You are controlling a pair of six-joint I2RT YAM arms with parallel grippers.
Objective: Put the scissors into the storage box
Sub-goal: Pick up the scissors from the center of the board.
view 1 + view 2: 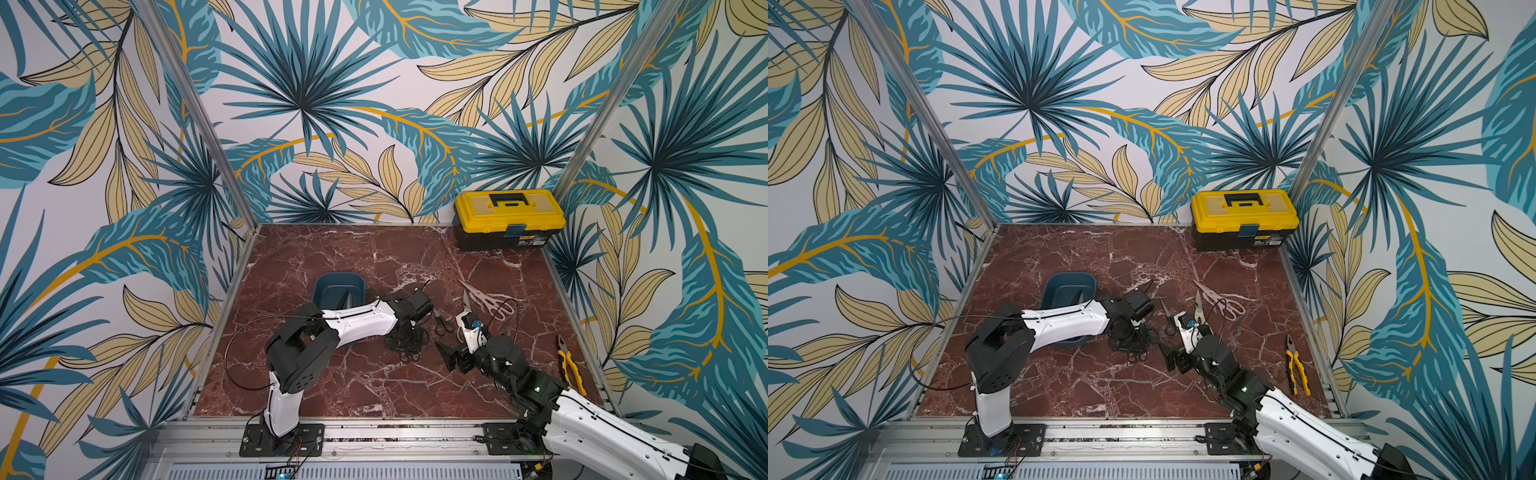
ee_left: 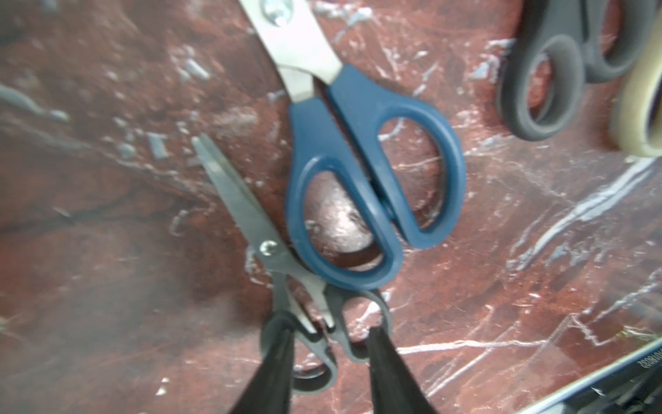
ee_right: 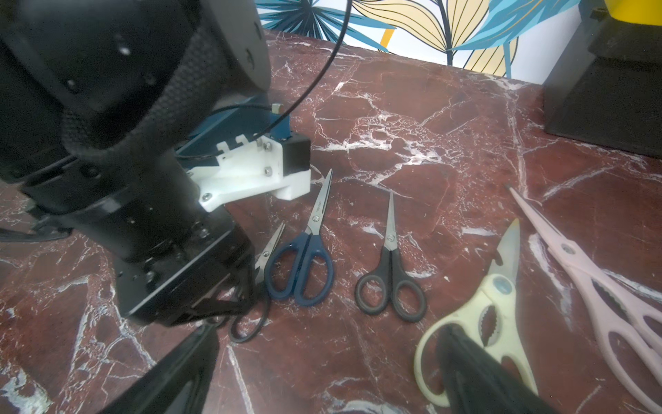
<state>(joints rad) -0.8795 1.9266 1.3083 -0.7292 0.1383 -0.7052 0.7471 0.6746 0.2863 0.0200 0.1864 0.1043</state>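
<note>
The dark teal storage box (image 1: 338, 275) (image 1: 1069, 275) sits at the middle left, partly behind my left arm. Several scissors lie to its right: blue-handled (image 2: 353, 104) (image 3: 311, 247), black (image 3: 390, 265) (image 1: 444, 324), cream-white (image 3: 501, 286) and pale pink (image 3: 587, 279) (image 1: 490, 303). My left gripper (image 2: 331, 340) (image 1: 409, 345) points down at the small black scissors (image 2: 272, 251). Its fingers press on both sides of their handle loops on the table. My right gripper (image 3: 326, 340) (image 1: 446, 357) hangs wide open beside them, holding nothing, with one finger over the cream handle.
A yellow-lidded black toolbox (image 1: 509, 218) stands in the back right corner. Yellow-handled pliers (image 1: 571, 365) lie near the right edge. Patterned walls and aluminium posts close in the red marble table (image 1: 374, 382) on three sides.
</note>
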